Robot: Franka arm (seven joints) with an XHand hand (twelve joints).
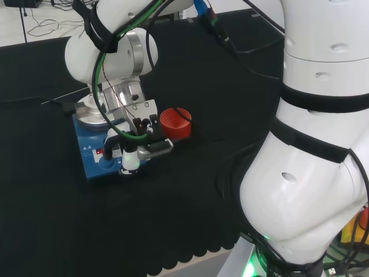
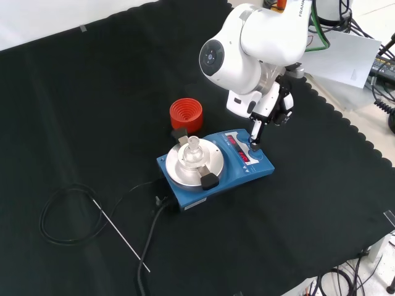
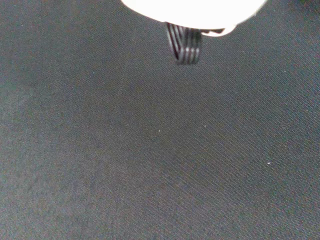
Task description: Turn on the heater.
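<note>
The blue heater (image 2: pixel 226 170) stands on the black cloth, and a small clear flask (image 2: pixel 193 148) sits on its round silver plate (image 2: pixel 185 173). Red marks show on its front panel (image 2: pixel 244 154). In the front view the hand (image 2: pixel 272 108) hangs over the panel's end. One straight finger (image 2: pixel 253 140) points down onto a knob there. In the head view the hand (image 1: pixel 139 142) is over the heater (image 1: pixel 95 160), with a fingertip (image 1: pixel 130 165) on the panel and the silver wrist camera sticking out sideways. A blurred white part of the hand (image 3: pixel 195 9) shows in the wrist view above bare cloth.
A red ribbed ring stand (image 2: pixel 186 115) (image 1: pixel 176 123) sits just behind the heater, close to the hand. The heater's black cable (image 2: pixel 65 213) loops on the cloth at the front view's left. A thin metal rod (image 2: pixel 121 235) lies across it.
</note>
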